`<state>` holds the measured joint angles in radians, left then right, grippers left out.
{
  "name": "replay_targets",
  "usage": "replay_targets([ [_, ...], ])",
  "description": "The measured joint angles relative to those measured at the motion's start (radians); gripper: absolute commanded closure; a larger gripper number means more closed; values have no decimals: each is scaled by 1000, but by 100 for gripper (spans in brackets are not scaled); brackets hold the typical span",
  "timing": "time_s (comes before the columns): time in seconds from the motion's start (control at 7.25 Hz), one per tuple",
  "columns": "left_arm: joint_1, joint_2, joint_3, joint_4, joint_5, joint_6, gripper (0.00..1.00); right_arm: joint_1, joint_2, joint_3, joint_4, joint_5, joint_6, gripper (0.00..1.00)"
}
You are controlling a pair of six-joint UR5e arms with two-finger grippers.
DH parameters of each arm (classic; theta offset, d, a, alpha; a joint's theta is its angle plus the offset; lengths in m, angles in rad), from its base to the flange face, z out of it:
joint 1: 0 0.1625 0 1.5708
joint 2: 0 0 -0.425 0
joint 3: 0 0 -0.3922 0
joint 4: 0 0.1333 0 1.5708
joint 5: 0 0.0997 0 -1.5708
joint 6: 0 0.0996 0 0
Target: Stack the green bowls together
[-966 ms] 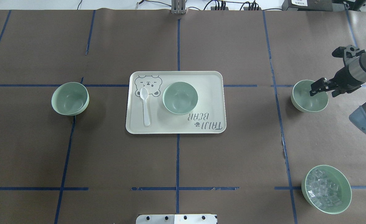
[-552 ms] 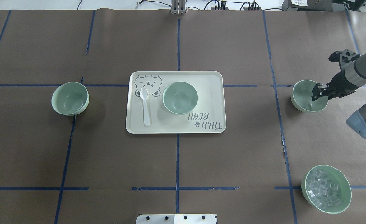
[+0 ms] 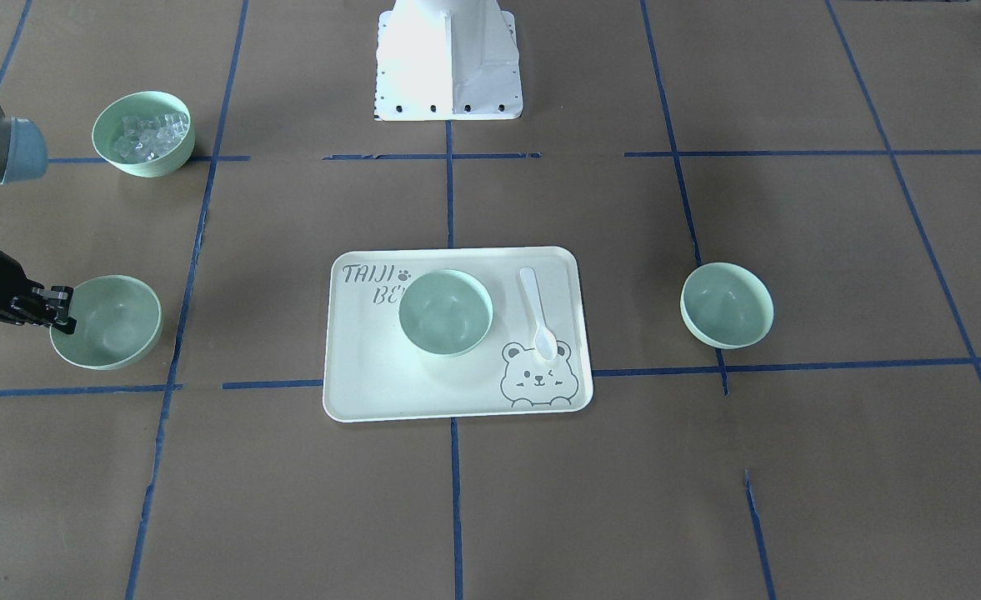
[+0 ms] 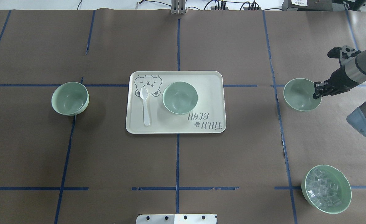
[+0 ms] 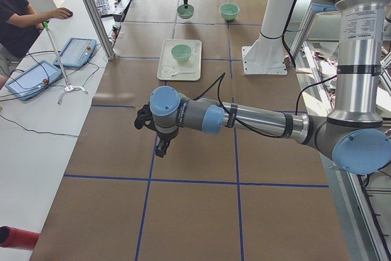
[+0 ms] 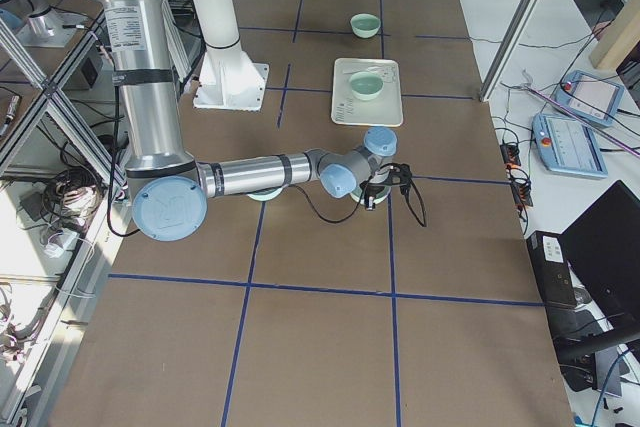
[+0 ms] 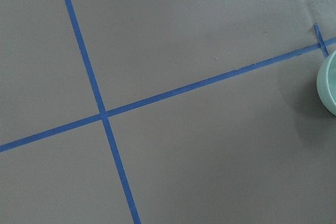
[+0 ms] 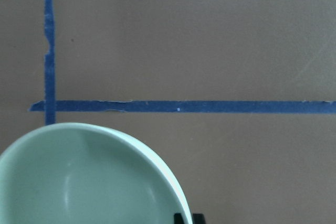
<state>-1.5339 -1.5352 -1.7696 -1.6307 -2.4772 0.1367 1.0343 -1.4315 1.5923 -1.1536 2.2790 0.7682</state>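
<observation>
- Right gripper (image 4: 317,92): the jaws are closed on the rim of the right-hand green bowl (image 4: 301,95), one finger inside the rim and one outside. The wrist view shows the black fingertips (image 8: 184,217) pinching the rim at the picture's lower edge.
- Right-hand green bowl: sits toward the table's (image 4: 232,161) right end, well apart from the tray. Its inside shows plain grey-green down to the bottom. I cannot tell whether its base touches the paper.
- Middle green bowl (image 4: 180,97): stands upright on the bear-print tray (image 4: 207,84), with a plain grey-green inside.
- White plastic spoon (image 4: 145,107): lies flat on the same tray, just beside the middle bowl, with its scoop on the bear's face.
- Left-hand green bowl (image 4: 70,98): stands alone on the paper, upright, on a blue tape line, with a plain inside.
- Fourth green bowl (image 4: 326,189): sits at the near right corner and holds a heap of clear ice-like cubes.
- Left gripper (image 5: 160,145): hangs over the paper, seen only from the side. I cannot tell how its jaws stand.
</observation>
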Motion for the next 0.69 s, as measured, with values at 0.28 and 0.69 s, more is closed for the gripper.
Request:
replay_targets([
  [0.28,0,-3,-7,-9,0,1,0,-16,81,74,-63,37,92,100],
  [0.69,1,-5,0,-71,0,1,0,-193,311,88,-87,-7,369,100],
])
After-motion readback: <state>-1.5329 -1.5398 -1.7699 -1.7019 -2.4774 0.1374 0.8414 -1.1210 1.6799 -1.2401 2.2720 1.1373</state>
